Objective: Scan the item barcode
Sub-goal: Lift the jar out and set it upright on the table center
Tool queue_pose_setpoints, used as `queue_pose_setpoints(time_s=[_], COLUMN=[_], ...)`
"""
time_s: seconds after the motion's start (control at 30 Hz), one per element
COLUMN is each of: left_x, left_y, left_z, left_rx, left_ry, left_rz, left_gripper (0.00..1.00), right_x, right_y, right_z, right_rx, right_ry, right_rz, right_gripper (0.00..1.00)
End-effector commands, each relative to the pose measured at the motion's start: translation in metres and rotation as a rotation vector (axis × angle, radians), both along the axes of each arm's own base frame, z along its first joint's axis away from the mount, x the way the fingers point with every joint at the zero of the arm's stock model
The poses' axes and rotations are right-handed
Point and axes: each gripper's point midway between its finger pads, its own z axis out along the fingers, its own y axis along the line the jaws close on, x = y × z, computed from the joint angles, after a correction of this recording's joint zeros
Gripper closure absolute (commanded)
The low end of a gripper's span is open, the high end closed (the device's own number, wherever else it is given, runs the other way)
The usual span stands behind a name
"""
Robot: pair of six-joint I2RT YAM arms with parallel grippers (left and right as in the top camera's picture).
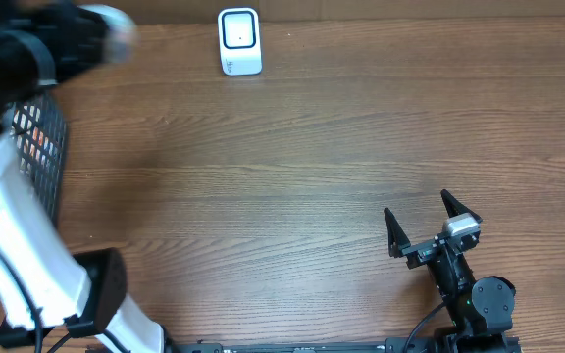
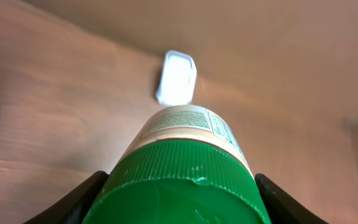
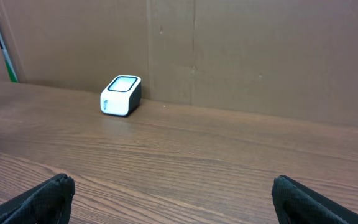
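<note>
The item is a jar with a green ribbed lid [image 2: 185, 180] and a pale printed label. My left gripper [image 2: 182, 202] is shut on the lid, with a black finger on each side. The jar hangs above the table and points toward the white barcode scanner [image 2: 177, 77]. In the overhead view the left arm is a dark blur at the upper left, and the scanner [image 1: 239, 41] stands at the table's back edge. My right gripper [image 1: 418, 206] rests at the lower right, open and holding nothing. Its wrist view shows the scanner [image 3: 121, 95] far off to the left.
A grey basket [image 1: 52, 147] stands at the left edge, partly hidden by the white left arm. A brown cardboard wall [image 3: 241, 56] runs behind the scanner. The wooden tabletop [image 1: 292, 176] stretches between the two arms.
</note>
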Motion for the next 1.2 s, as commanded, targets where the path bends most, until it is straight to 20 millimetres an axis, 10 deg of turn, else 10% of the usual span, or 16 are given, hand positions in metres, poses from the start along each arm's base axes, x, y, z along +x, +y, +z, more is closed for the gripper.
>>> queue_pose_setpoints(time_s=[0.0,0.4,0.57,0.83,1.17], left_x=[0.011,0.019,0.018,0.023,0.018], left_y=[-0.061,-0.232,-0.265,-0.295,-0.297], left_z=[-0.063,-0.282,-0.344,-0.366,-0.366], left_rx=[0.11,0.271,0.359,0.412,0.43], left_ry=[0.201,0.653,0.703,0.632,0.635], left_rz=[-0.121,-0.459,-0.484,-0.5,-0.509], left_gripper=[0.72,0.74,0.75,0.73,0.21], right_x=[0.001,0.001,0.001,0.001,0.001], right_y=[-0.002,-0.002,-0.002,-0.002,-0.002], right_z=[-0.002,-0.002,-0.002,-0.002,-0.002], right_rx=[0.002,0.003,0.002,0.002,0.003], right_ry=[-0.001,-0.001,-0.001,-0.001,-0.001], right_rz=[-0.009,-0.009,-0.008,-0.009,-0.009], right_gripper=[0.0,0.0,0.0,0.0,0.0])
